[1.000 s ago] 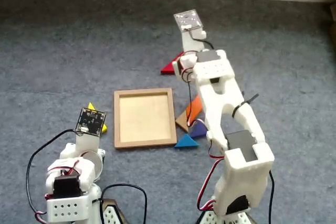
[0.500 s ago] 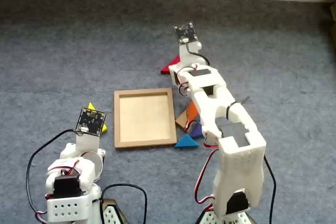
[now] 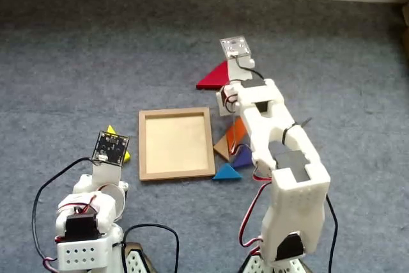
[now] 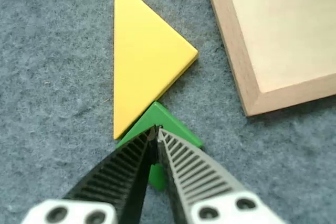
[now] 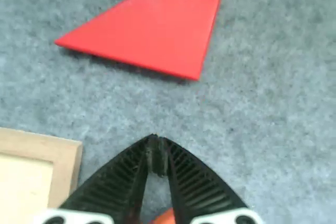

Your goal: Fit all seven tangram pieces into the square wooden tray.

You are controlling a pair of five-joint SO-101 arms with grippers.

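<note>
One carpet strip [image 5: 94, 103] between red triangle [image 5: 157, 24], tray [image 5: 42, 148].

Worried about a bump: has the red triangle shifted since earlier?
No. The red triangle keeps its spot beyond the wooden tray, off its far corner.

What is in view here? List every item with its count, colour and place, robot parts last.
carpet: 1, grey, under everything
wooden tray: 1, light wood, middle of the carpet between the arms
red triangle: 1, red, beyond the tray's far right corner
yellow triangle: 1, yellow, left of the tray
green piece: 1, green, touching the yellow triangle's tip
orange piece: 1, orange, right of the tray, partly under the right arm
brown piece: 1, brown, against the tray's right rim
purple piece: 1, purple, beside the brown piece
blue triangle: 1, blue, off the tray's near right corner
left gripper: 1, black, shut, over the green piece
right gripper: 1, black, shut, between red triangle and tray
</note>
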